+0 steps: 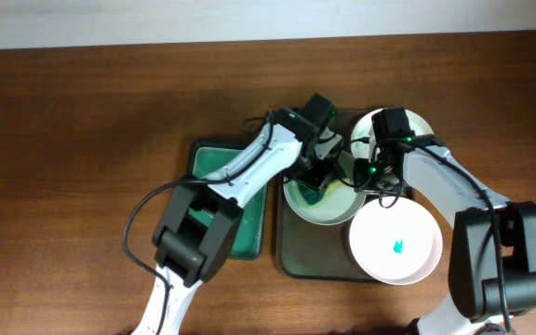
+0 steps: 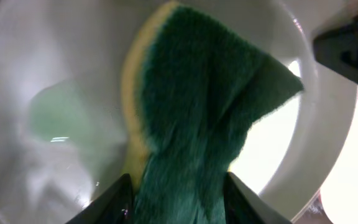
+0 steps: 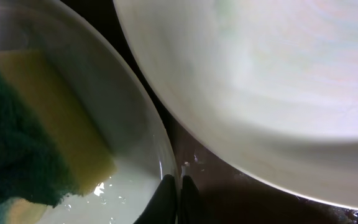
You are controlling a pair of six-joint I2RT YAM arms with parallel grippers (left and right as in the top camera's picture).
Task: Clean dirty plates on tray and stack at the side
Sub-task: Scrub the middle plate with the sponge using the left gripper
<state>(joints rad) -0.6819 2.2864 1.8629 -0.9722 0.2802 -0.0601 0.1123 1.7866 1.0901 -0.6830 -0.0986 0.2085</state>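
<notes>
Sponge tray (image 1: 214, 163), bright green, lies at left. Left gripper (image 2: 178, 194) clamps the green-and-yellow sponge (image 2: 197, 112) and presses it into the middle plate (image 1: 333, 212) to wipe it. Right gripper (image 3: 178, 202), jaws closed on that plate's rim, apparently steadies it. Rear plate (image 1: 422, 126) and teal-smeared plate (image 1: 395, 244) occupy the dark tray (image 1: 291, 256) at its right side.

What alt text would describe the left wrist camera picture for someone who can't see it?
Close-up of a green and yellow sponge held between the dark fingers of the left gripper, lying against the inside of a white plate. A faint teal smear shows on the plate to the left of the sponge.
</notes>
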